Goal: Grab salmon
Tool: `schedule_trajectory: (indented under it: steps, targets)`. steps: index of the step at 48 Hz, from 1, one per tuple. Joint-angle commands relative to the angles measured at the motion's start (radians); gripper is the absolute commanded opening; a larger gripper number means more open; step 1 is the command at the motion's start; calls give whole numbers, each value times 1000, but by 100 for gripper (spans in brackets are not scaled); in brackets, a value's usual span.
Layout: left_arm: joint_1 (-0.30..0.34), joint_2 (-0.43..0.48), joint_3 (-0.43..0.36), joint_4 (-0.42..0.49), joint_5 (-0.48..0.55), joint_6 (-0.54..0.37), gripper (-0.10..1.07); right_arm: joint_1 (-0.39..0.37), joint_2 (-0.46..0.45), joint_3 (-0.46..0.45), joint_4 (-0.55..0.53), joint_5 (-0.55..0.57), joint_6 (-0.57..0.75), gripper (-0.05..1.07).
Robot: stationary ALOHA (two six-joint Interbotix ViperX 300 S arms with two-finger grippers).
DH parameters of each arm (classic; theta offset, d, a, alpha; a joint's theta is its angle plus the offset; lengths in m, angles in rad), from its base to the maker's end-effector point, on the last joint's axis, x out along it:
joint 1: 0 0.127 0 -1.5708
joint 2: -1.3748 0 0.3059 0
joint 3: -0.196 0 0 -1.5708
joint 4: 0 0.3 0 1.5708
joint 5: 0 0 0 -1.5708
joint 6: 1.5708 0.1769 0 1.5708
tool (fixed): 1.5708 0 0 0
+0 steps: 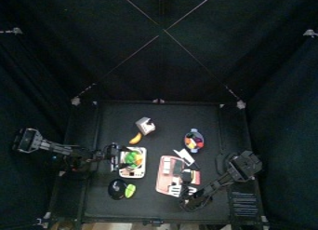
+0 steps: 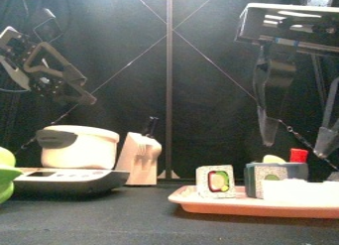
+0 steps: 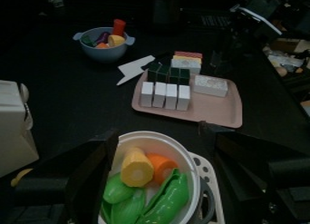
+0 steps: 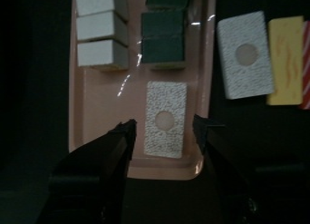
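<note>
A pink tray (image 3: 227,112) holds several sushi pieces: white rolls (image 3: 164,94), dark green ones and a plain rice block (image 4: 164,119); beside the tray lies a red striped piece that looks like the salmon (image 3: 187,58). My right gripper (image 4: 164,144) is open and hangs above the tray's near end, with its jaws on either side of the rice block. It also shows in the top view (image 1: 191,190). My left gripper (image 3: 158,173) is open over a white bowl of vegetables (image 3: 133,141). The salmon shows at the right edge of the right wrist view.
A blue bowl of small items (image 3: 104,39) stands behind the tray. A white rice cooker (image 2: 73,145) and a white carton (image 2: 141,158) stand at the left. A speckled white rice block and a yellow sushi topping lie beside the tray. The tray also shows in the top view (image 1: 163,184).
</note>
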Motion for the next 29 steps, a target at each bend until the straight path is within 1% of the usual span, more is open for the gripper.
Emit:
schedule_trajectory:
  steps: [1, 11, 19, 24, 29]
  targets:
    - [-3, 0, -21, 0, -5, 2, 103, 37, -81, 40, 29, 17, 0, 87]
    - [-3, 0, -21, -2, -5, 0, 103, 83, -150, 144, 138, 21, -2, 86]
    - [-3, 0, -20, -9, -5, 0, 103, 94, -164, 215, 190, 11, 0, 86]
    - [-5, 0, -18, -17, -5, 0, 103, 92, -164, 256, 195, -51, 0, 86]
    - [-9, 0, -18, -25, -5, 0, 103, 87, -150, 291, 193, -144, 3, 86]
